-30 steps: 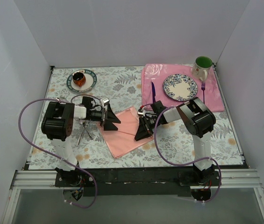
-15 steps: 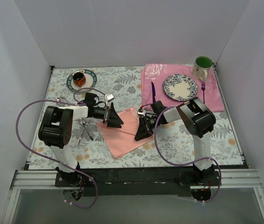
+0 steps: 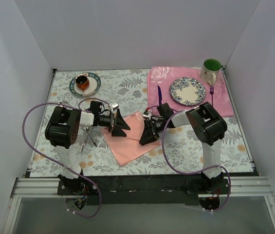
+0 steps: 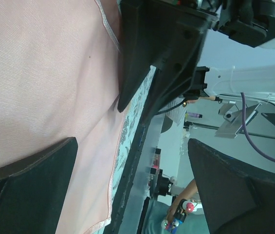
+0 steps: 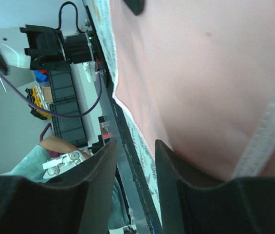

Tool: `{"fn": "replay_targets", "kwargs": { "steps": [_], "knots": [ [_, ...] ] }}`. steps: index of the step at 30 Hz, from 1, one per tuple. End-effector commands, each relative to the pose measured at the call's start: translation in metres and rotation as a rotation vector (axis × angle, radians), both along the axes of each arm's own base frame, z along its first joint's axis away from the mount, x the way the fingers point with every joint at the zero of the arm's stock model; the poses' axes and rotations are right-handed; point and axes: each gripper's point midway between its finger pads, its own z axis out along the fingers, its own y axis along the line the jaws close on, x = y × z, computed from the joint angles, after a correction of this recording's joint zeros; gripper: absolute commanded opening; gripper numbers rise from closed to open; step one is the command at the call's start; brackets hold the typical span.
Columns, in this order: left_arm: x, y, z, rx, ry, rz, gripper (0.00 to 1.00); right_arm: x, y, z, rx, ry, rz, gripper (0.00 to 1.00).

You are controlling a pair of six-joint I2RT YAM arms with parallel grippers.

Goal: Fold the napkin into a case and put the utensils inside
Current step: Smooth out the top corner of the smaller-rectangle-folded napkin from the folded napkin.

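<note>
The utensils [image 3: 88, 138] lie on the flowered tablecloth [image 3: 186, 151] left of centre in the top view, just left of the napkin [image 3: 127, 142]. The napkin is folded in layers as a tilted square at the middle of the frame. The left gripper [image 3: 120, 126] sits over its upper left edge, fingers [image 4: 27, 183] spread wide with nothing between them. The right gripper [image 3: 146, 138] is at its right corner, fingers [image 5: 203, 197] a narrow gap apart, and no cloth shows in that gap.
</note>
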Motion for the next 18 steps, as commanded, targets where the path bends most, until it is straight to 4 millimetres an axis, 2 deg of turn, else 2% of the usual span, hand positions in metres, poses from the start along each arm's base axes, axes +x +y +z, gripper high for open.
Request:
{"fn": "replay_targets", "kwargs": {
  "steps": [1,3,4,6,7,8,10,13,18],
  "knots": [
    [0.004,0.001,-0.01,0.029,-0.015,0.027,0.98,0.018,0.022,0.056,0.131,-0.139,0.005,0.5],
    [0.005,0.001,-0.01,0.027,-0.016,0.026,0.98,0.018,0.029,0.067,0.145,-0.122,-0.007,0.54],
    [0.005,0.001,-0.011,0.026,-0.013,0.027,0.98,0.022,0.033,0.071,0.174,-0.149,-0.008,0.61],
    [0.004,0.001,-0.011,0.027,-0.014,0.024,0.98,0.023,0.039,0.067,0.175,-0.129,-0.013,0.71],
    [0.004,0.001,-0.011,0.025,-0.015,0.023,0.98,0.023,0.041,0.066,0.165,-0.095,-0.025,0.81],
    [0.004,0.001,-0.012,0.026,-0.012,0.024,0.98,0.027,0.044,0.064,0.183,-0.109,-0.032,0.87],
    [0.004,0.001,-0.01,0.023,-0.015,0.022,0.98,0.029,0.047,0.06,0.163,-0.051,-0.068,0.95],
    [0.004,0.001,-0.01,0.02,-0.016,0.021,0.98,0.032,0.054,0.06,0.21,-0.068,-0.092,0.99],
    [0.003,0.001,-0.01,0.019,-0.018,0.018,0.98,0.032,0.062,0.065,0.265,-0.066,-0.098,0.99]
  ]
}}
